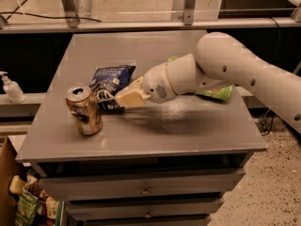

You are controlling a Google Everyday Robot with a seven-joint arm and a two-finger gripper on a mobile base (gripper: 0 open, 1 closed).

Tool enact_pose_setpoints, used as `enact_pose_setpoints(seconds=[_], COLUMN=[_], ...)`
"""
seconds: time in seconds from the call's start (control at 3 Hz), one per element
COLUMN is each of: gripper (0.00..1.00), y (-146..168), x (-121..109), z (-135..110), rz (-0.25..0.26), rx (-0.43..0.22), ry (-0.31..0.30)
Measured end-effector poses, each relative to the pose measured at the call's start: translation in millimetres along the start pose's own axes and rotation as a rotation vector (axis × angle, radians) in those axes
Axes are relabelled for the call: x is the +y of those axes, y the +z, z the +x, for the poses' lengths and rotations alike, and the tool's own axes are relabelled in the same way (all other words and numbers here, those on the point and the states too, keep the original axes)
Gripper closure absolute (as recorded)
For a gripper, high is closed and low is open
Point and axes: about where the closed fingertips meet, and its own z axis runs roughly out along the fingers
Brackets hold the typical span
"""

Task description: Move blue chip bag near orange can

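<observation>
The blue chip bag [111,80] lies crinkled on the grey table [188,131], left of the middle. The dented orange can [84,110] stands upright just in front and to the left of it, a small gap away. My gripper [123,98] reaches in low from the right, with its cream fingers [132,98] at the bag's right front corner. The fingers are spread and hold nothing. I cannot tell whether they still touch the bag.
A light-green snack bag [217,93] lies at the table's right, mostly hidden behind my arm [225,65]. A white pump bottle [11,88] stands on a lower ledge at far left. Drawers [146,189] sit under the tabletop. Boxes [28,206] stand on the floor at lower left.
</observation>
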Motion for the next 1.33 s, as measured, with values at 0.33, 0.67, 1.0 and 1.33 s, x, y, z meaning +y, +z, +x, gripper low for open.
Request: enact_pose_setpoints(seconds=[0.33, 0.67, 1.0, 1.33], gripper=[0.35, 0.13, 0.0, 0.0], y=[-7.3, -14.4, -20.2, -37.4], x=[-3.6, -5.4, -6.5, -8.3], z=[5.5, 8.7, 11.0, 14.9], rz=[0.01, 0.018, 0.025, 0.051], rx=[0.009, 0.013, 0.018, 0.015], ry=[0.011, 0.016, 0.022, 0.039])
